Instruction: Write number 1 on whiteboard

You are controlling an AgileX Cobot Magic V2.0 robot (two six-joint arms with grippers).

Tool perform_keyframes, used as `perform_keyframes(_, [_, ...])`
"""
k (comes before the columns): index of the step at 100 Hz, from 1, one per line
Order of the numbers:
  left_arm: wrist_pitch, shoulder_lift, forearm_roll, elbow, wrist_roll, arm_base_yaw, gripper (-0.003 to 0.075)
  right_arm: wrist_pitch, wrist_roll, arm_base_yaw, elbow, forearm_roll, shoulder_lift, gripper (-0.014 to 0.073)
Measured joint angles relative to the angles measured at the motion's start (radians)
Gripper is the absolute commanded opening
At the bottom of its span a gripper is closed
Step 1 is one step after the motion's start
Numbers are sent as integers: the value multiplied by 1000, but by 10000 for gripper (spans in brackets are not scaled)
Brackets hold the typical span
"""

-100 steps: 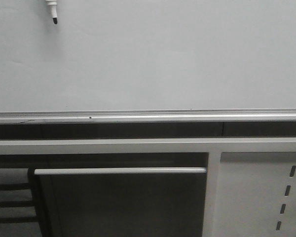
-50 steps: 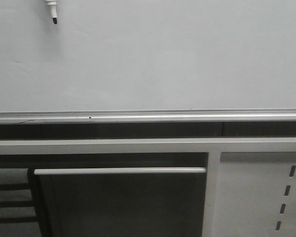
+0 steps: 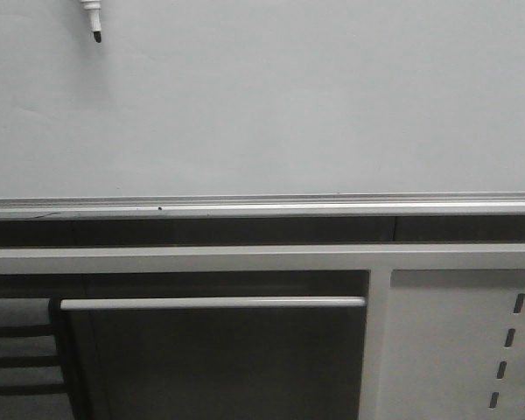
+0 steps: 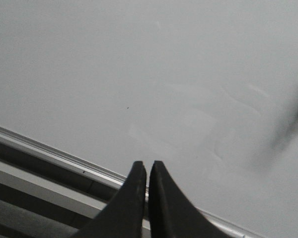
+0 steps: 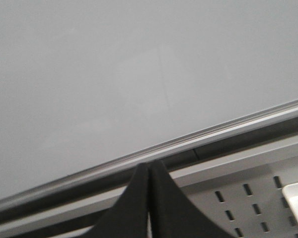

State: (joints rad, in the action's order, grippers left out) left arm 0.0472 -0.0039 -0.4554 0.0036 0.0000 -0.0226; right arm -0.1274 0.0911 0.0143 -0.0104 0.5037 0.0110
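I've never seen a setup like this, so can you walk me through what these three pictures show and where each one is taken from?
This is a two-armed robot facing a whiteboard. The front view looks forward the way the robot faces: the board fills the top, its silver rail runs along the lower edge, and a white panel with slanted slots sits below right. A marker with a black tip pokes in at the top left; what holds it is out of frame. No ink stroke shows yet. The other two pictures come from cameras on the wrists. Each shows that arm's dark tool, left and right, with fingers closed together, empty, pointing at the board.
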Motion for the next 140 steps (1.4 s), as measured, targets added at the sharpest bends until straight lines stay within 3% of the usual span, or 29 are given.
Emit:
perform_keyframes(12, [-5, 0, -171, 0, 0, 0, -20, 10, 0, 0, 0, 194, 0, -64])
perform_keyframes(29, [37, 0, -273, -8, 0, 0, -20, -36, 0, 0, 10, 275, 0, -54])
perform_keyframes(45, [207, 59, -217, -134, 82, 0, -20, -163, -2, 0, 130, 226, -68, -43])
perform_keyframes(66, [470, 311, -194, -414, 373, -10, -20, -375, 69, 0, 376, 64, -350, -43])
perform_keyframes(85, [523, 447, -212, -559, 459, -181, -20, -462, 218, 15, 516, 42, -493, -43])
perform_keyframes(105, [506, 549, -211, -612, 550, -364, -13, -463, 297, 149, 545, 42, -530, -43])
perform_keyframes(117, [459, 616, -230, -617, 557, -417, 97, -463, 308, 196, 547, 53, -530, -42])
perform_keyframes(134, [377, 707, -273, -617, 560, -436, 444, -467, 312, 206, 547, 63, -530, -21])
perform_keyframes(140, [340, 731, -297, -617, 560, -436, 500, -473, 312, 206, 547, 65, -530, 34])
